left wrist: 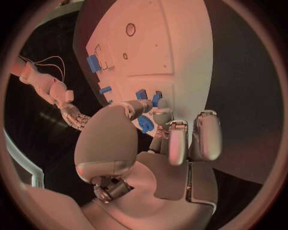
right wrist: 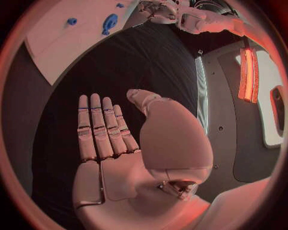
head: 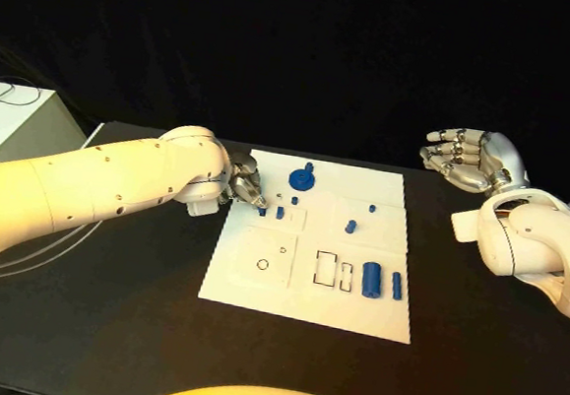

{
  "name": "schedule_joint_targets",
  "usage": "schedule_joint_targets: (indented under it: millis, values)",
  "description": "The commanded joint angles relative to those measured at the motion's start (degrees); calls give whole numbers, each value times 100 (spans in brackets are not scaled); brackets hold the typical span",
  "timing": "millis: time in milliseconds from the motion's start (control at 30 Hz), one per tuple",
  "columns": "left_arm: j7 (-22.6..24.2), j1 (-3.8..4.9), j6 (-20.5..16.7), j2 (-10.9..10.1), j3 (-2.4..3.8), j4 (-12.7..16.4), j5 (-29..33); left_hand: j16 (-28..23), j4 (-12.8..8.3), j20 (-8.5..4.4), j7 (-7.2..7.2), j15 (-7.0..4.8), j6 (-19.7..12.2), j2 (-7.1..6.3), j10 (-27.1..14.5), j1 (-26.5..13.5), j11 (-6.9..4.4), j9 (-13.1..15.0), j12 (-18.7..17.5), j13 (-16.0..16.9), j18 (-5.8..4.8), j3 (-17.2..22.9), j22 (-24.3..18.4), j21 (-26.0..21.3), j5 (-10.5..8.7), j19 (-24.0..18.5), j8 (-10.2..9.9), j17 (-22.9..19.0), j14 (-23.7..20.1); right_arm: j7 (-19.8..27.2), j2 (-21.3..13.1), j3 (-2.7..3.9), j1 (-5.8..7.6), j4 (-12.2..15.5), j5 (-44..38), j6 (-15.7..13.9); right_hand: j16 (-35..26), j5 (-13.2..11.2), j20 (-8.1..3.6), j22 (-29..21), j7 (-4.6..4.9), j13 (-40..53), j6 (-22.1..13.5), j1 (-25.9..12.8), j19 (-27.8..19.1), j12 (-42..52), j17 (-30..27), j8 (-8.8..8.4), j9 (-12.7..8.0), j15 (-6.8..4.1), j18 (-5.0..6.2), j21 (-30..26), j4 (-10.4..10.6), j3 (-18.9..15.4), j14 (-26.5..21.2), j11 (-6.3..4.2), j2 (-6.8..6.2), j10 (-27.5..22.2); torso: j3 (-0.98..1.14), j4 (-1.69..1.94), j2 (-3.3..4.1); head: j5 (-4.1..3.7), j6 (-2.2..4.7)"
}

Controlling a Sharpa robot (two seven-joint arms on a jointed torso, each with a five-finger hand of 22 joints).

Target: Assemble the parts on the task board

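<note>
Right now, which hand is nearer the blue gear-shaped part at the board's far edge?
Left. The left hand hovers at the task board's left edge, close beside the blue gear-shaped part; the right hand is raised beyond the board's right side.

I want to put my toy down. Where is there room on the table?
The black table is bare in front of the task board, and to its right below the right hand. It is crowded where the left hand meets the blue parts.

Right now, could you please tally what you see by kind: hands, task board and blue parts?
Hands: 2, the left hand and the right hand
Task board: 1
Blue parts: 8, as far as the head view lets me tell
Total: 11
</note>
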Motion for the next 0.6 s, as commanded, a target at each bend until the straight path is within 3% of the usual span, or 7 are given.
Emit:
schedule_joint_targets:
  millis: [33,167,300,600]
  values:
    - [41,0,84,20,-3,-15,-64,22,-1112,-9,-14,-51,32,12,22,25,9,3,-18,-5,-33,1075,80,27,38,27,19,1371,554,92,3,3,1,1,6,66,-27,37,0,-8,363,-10,18,-60,-51,-27,-6,-28,-9,18,26,-28,-35,8,24,22,9,11,4,-5,0,2,13]
    - [42,0,99,36,-16,-34,-68,23,-1112,-10,-13,-50,35,13,19,24,10,1,-26,-16,-32,1074,78,26,34,24,14,1374,555,86,5,3,1,3,8,62,-29,38,1,-12,364,-12,18,-59,-54,-28,-8,-29,-10,18,26,-28,-35,9,24,22,10,11,14,-6,-2,4,6]
    - [41,0,123,55,-27,-44,-69,23,-1112,-10,-13,-50,35,13,19,24,10,1,-26,-16,-32,1074,78,26,34,24,14,1374,555,83,3,3,1,2,9,61,-31,38,2,-18,365,-16,18,-60,-58,-28,-11,-30,-12,19,26,-28,-36,8,25,23,11,12,2,-7,1,-1,0]
    - [44,0,204,74,-69,-66,-70,27,-1115,-11,-14,-49,39,11,20,25,10,-2,-29,-16,-33,1074,78,26,31,23,8,1380,557,78,-6,3,1,10,9,67,-34,38,4,-28,366,-22,20,-64,-61,-27,-16,-30,-14,19,28,-26,-35,6,30,24,12,15,6,2,-2,22,-11]
